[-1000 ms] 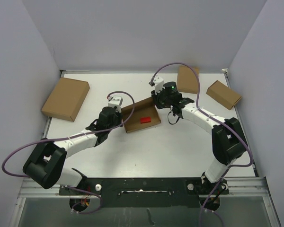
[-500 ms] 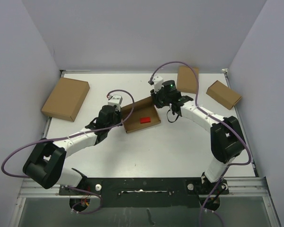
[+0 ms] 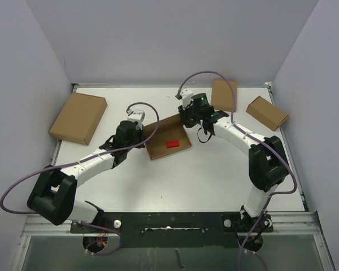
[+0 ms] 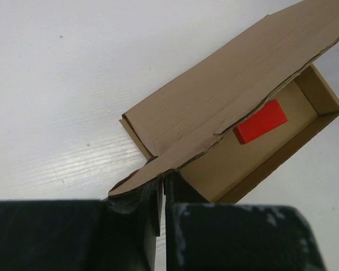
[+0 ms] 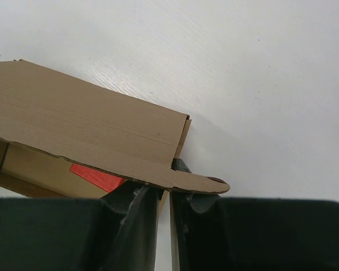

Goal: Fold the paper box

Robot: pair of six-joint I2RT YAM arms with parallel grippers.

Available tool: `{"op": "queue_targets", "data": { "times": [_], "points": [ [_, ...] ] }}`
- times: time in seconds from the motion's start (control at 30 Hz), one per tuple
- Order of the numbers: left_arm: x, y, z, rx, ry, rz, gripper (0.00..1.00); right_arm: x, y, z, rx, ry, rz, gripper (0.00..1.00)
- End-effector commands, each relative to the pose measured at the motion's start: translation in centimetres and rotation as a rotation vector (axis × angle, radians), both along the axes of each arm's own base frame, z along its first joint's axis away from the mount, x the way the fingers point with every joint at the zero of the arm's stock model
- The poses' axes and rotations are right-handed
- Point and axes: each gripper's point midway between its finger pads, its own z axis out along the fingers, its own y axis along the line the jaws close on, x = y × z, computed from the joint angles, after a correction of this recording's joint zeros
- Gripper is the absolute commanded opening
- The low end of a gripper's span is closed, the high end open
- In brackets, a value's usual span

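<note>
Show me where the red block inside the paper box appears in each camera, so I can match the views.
Top external: red block at centre frame, in the open tray of the paper box.
Left wrist: red block right of centre, just under the lid's edge.
Right wrist: red block lower left, partly hidden by the lid.
Shared landmark: the box's raised lid.

Robotics lab cell: white table [image 3: 214,180], plain grey walls [image 3: 158,39], arms [image 3: 90,164] bolted to metal rail [image 3: 169,223].
</note>
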Motion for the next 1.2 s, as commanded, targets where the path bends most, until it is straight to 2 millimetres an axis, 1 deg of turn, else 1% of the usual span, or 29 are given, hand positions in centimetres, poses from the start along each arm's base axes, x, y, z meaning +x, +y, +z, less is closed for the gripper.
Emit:
{"op": "queue_targets", "data": {
  "times": [0.0,0.13,0.23,0.5,0.57,0.6,0.7,0.83,1.0,1.1,1.17],
  "points": [
    [0.1,-4.2,4.3,-0.165,-0.026,-0.146,0.00,-2.3,4.4,1.5,0.106,0.053,0.144,0.12],
    [0.1,-4.0,4.0,-0.168,-0.016,-0.147,0.00,-2.4,4.2,0.7,0.090,0.065,0.141,0.12],
    [-0.1,-4.2,3.9,-0.165,-0.009,-0.158,0.00,-3.1,3.8,0.0,0.082,0.085,0.143,0.12],
    [-0.7,-3.8,2.8,-0.130,0.006,-0.173,0.00,-4.6,2.9,-0.9,0.065,0.100,0.149,0.12],
    [-0.7,-3.8,3.2,-0.132,-0.004,-0.173,0.00,-4.9,2.7,-1.1,0.063,0.101,0.149,0.12],
    [-1.2,-3.6,2.3,-0.124,0.012,-0.174,0.00,-5.0,2.6,-1.3,0.060,0.101,0.148,0.12],
    [-1.6,-3.6,2.1,-0.123,0.015,-0.180,0.00,-5.3,2.5,-1.5,0.053,0.096,0.147,0.12],
    [-2.0,-3.9,2.1,-0.125,0.016,-0.195,0.00,-5.1,2.3,-1.1,0.041,0.077,0.146,0.12],
    [-2.0,-4.2,2.4,-0.134,0.013,-0.201,0.00,-5.0,2.7,-0.4,0.037,0.076,0.159,0.12],
    [-2.2,-4.2,1.9,-0.129,0.027,-0.202,0.00,-5.5,2.5,-1.3,0.017,0.088,0.172,0.12],
    [-2.6,-4.2,1.4,-0.129,0.039,-0.207,0.00,-5.9,2.0,-2.1,-0.004,0.089,0.176,0.12]
  ]
}}
